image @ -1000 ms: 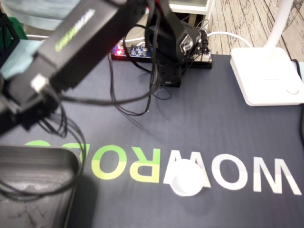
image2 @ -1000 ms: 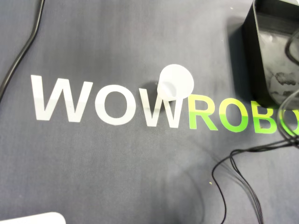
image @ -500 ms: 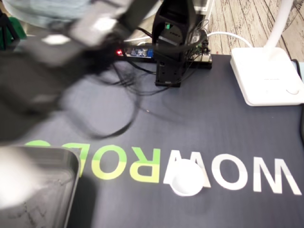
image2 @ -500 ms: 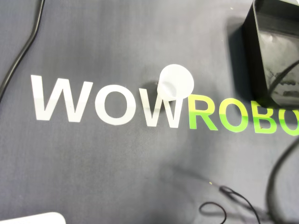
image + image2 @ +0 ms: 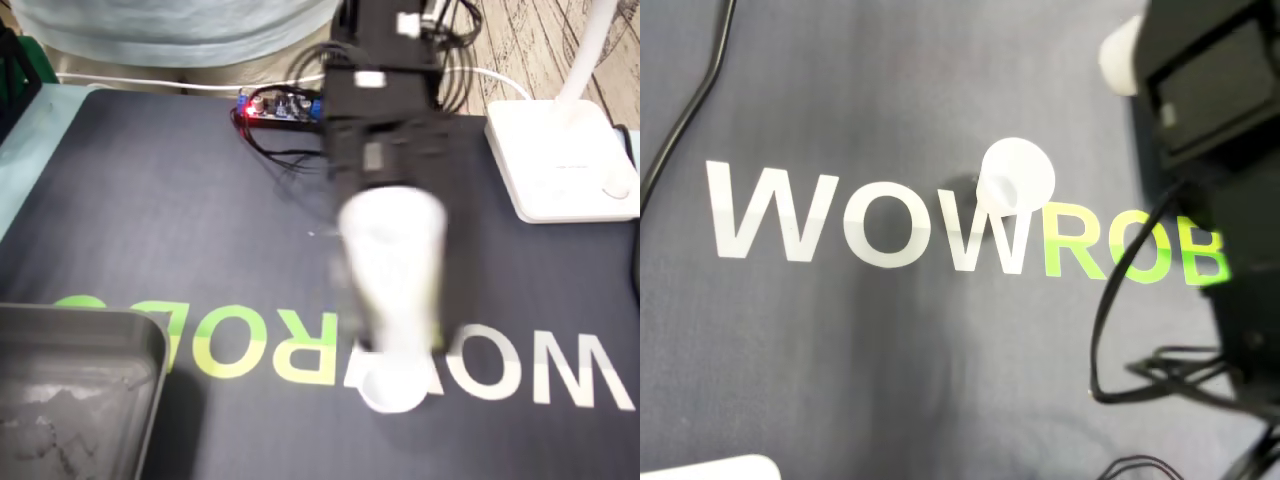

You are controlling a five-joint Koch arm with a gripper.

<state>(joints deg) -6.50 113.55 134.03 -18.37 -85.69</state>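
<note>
Hobby robotics desk: WOWROBO-printed mat (image 5: 150, 200), bare controller board (image 5: 275, 108), white lamp base (image 5: 560, 160), plank floor (image 5: 520, 40).

"WOWROB" on mat (image 5: 890, 130): "WOW" white, "ROB" green.

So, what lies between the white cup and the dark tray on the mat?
Nothing stands there. In the fixed view only bare mat with its printed green letters runs from the tray to the white cup.

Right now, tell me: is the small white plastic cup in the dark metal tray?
No, the cup stands on the white lettering, outside the tray.
</note>
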